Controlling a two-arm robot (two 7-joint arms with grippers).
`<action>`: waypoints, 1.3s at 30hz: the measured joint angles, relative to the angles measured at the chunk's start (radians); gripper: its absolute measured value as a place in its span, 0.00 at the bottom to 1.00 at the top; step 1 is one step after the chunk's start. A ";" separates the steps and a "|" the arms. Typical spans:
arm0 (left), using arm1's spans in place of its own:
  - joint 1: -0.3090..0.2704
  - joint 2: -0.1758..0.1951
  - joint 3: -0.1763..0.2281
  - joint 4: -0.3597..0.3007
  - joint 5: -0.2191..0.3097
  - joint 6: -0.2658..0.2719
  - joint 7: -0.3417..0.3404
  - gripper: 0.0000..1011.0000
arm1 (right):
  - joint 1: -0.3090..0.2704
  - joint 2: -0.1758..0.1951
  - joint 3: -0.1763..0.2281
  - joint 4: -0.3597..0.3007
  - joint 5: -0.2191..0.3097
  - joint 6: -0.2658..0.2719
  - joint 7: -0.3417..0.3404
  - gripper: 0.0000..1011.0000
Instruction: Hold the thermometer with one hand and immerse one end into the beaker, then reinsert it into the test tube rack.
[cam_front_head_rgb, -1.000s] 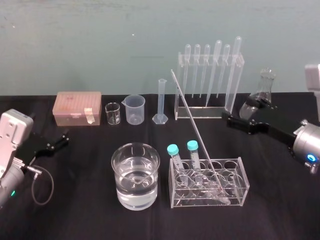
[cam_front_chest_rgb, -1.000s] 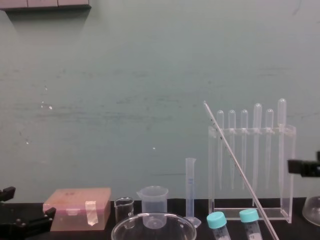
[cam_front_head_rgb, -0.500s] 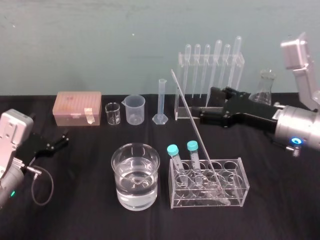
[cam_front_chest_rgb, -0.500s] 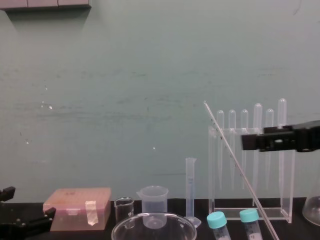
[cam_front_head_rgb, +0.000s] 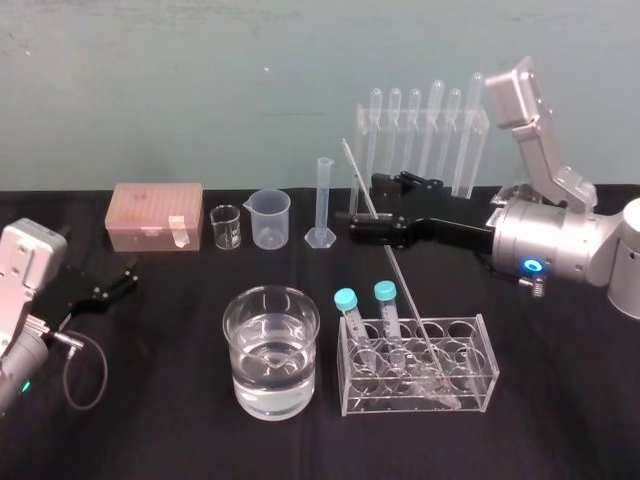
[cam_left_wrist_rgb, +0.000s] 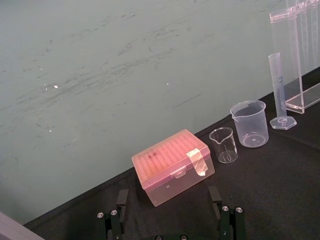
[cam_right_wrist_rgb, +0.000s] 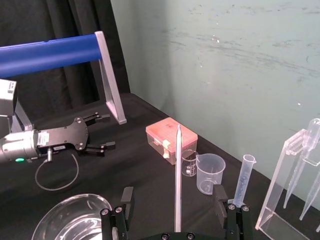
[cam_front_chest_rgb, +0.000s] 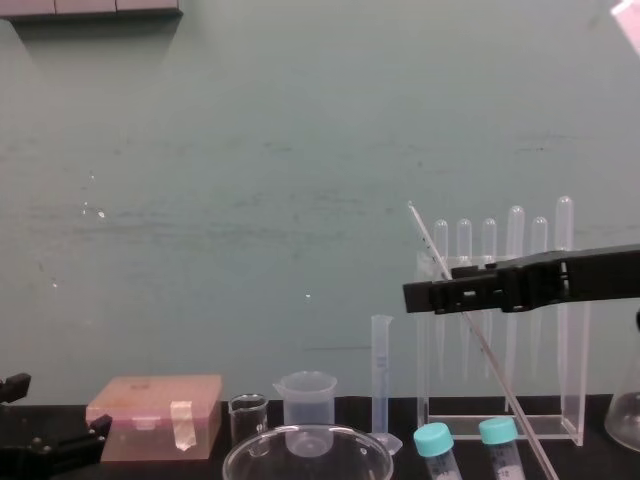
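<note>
Nothing of the task is done yet: the long thin clear glass thermometer (cam_front_head_rgb: 393, 270) leans with its lower end in the low clear acrylic test tube rack (cam_front_head_rgb: 478, 370), right of the wide water-filled glass beaker (cam_front_head_rgb: 235, 340). Lifting, dipping and reinserting all remain. The right gripper (cam_front_head_rgb: 364, 205) has swept left and now straddles the rod's upper part, jaws spread, not gripping. The left gripper (cam_front_head_rgb: 125, 278) rests released at far left.

The right arm (cam_front_head_rgb: 548, 248) stretches leftward from the right side, forearm roughly level and wrist held well above the bench, its jaws standing wide apart, while the left arm (cam_front_head_rgb: 22, 290) lies low at the left edge, its jaws also parted and pointing inward.
</note>
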 joint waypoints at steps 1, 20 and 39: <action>0.000 0.000 0.000 0.000 0.000 0.000 0.000 1.00 | 0.006 -0.005 -0.006 0.005 -0.003 0.000 -0.004 0.99; 0.000 0.000 0.000 0.000 0.000 0.000 0.000 1.00 | 0.016 -0.011 -0.014 0.012 -0.007 0.000 -0.015 0.96; 0.000 0.000 0.000 0.000 0.000 0.000 0.000 1.00 | 0.014 -0.011 -0.012 0.011 -0.007 -0.001 -0.015 0.40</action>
